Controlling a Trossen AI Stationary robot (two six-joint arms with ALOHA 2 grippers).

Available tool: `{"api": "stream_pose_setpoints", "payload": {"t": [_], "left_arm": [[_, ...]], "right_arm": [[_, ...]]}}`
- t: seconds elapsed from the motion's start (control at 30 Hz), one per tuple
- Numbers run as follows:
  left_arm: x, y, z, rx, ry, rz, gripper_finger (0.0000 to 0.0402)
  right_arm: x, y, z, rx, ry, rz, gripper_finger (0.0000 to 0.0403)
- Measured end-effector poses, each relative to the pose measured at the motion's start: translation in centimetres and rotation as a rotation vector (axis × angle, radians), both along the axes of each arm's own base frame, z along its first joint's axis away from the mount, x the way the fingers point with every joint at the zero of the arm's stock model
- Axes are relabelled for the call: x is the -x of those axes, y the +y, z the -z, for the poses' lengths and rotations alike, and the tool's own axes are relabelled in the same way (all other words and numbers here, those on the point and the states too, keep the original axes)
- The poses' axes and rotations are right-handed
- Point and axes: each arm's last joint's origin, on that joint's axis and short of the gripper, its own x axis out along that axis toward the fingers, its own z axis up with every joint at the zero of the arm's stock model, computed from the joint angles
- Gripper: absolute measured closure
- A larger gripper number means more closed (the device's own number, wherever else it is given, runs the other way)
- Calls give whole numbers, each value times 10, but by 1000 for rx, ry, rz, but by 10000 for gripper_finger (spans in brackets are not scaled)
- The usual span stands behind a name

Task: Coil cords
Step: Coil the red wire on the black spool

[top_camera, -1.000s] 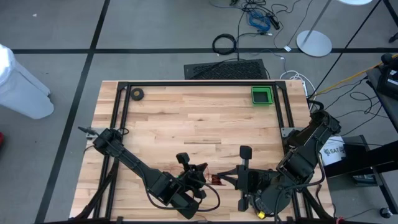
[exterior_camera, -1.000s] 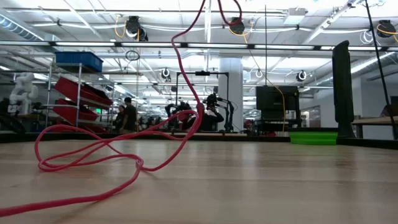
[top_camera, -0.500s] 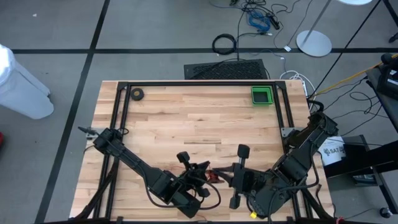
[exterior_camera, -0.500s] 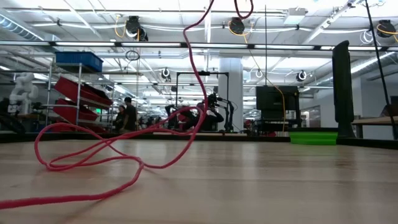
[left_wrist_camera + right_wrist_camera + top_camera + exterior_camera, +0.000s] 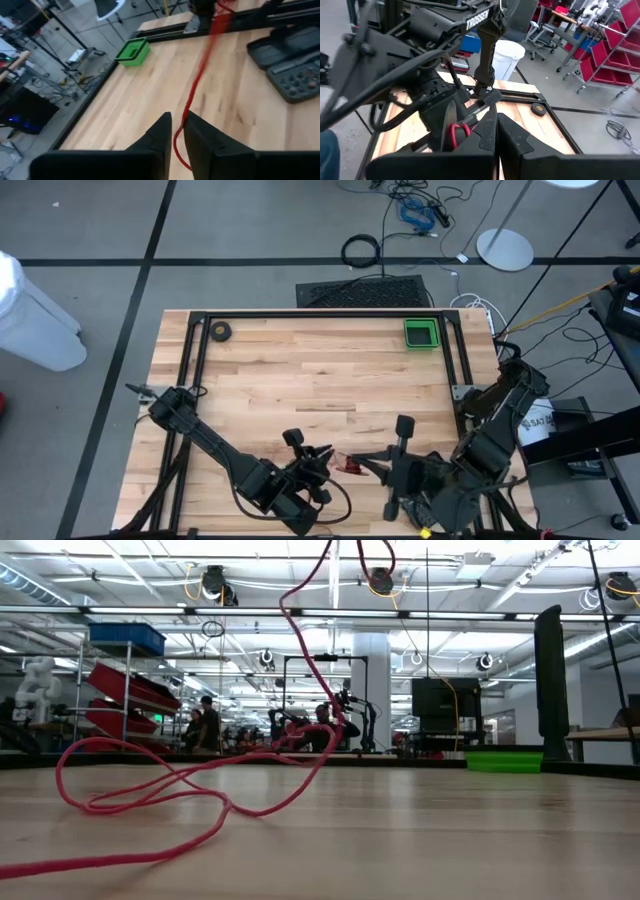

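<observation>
Your arms met high over the table's six o'clock edge. Your left gripper (image 5: 174,131) stood parted slightly around the cords (image 5: 200,75); your right gripper (image 5: 496,125), pressed together, pinched their red loop there.

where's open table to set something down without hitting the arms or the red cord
The middle of the table is bare, between the tape roll and the green tray at the far edge. The near edge is crowded: left gripper, right gripper and red cord meet there.

Both pincers (image 5: 322,463) (image 5: 368,464) raised, facing.
</observation>
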Motion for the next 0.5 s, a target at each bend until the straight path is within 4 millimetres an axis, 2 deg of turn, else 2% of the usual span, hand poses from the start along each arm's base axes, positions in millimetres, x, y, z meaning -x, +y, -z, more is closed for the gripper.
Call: {"api": "stream_pose_setpoints", "payload": {"t": [0.5], "left_arm": [[13, -20, -1, -14, 8, 66, 289]], "right_arm": [[1, -1, 1, 13, 11, 5, 403]]}}
